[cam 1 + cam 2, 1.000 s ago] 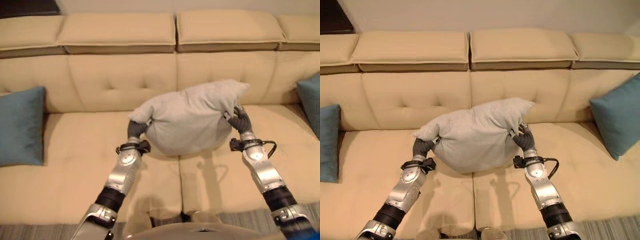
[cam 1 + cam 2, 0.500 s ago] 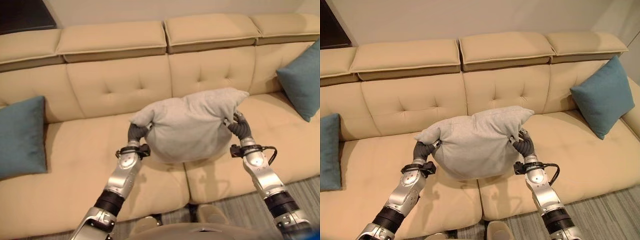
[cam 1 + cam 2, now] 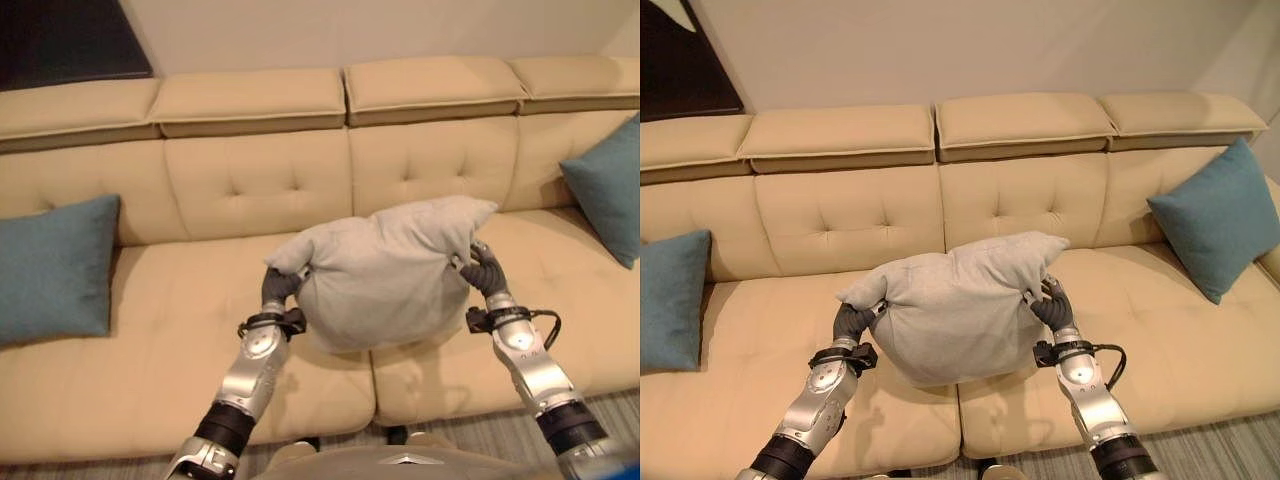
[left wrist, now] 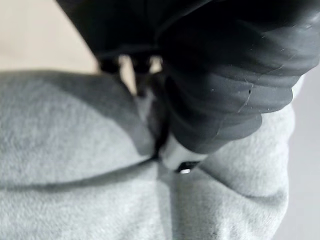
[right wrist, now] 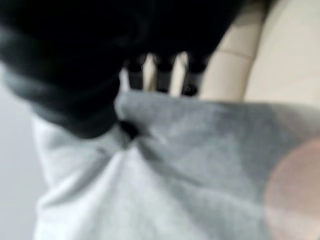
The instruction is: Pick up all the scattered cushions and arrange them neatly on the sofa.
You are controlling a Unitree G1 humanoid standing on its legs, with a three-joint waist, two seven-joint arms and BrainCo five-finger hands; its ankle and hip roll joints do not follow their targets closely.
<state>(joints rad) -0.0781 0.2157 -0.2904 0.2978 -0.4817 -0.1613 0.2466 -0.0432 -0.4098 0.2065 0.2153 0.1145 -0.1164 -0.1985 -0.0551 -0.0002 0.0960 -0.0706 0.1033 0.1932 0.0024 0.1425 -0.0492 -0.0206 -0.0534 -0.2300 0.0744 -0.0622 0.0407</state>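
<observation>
A teal cushion (image 3: 52,268) leaned upright against the backrest at the far left end of a beige sofa (image 3: 180,300), its lower edge resting on the seat. Toward the middle, the left robot hand (image 3: 279,284) gripped the left corner of a pale grey cushion (image 3: 385,270), its dark ribbed cover pressed into the fabric; the left wrist view showed cloth (image 4: 75,165) bunched and creased where a fingertip (image 4: 179,159) dug into it. The grey cushion hung above the seat, in front of the tufted backrest and over the seam between two seat sections, its body sagging between the two arms and its upper right corner rising to a point. The right robot hand (image 3: 484,270) clutched that right corner, fingers curled over the edge; in the right wrist view dark fingertips (image 5: 161,76) hooked over the gathered grey fabric (image 5: 165,170), with the beige sofa behind. At the far right, a second teal cushion (image 3: 1212,217) stood tilted on one corner against the backrest, well apart from the grey one.
</observation>
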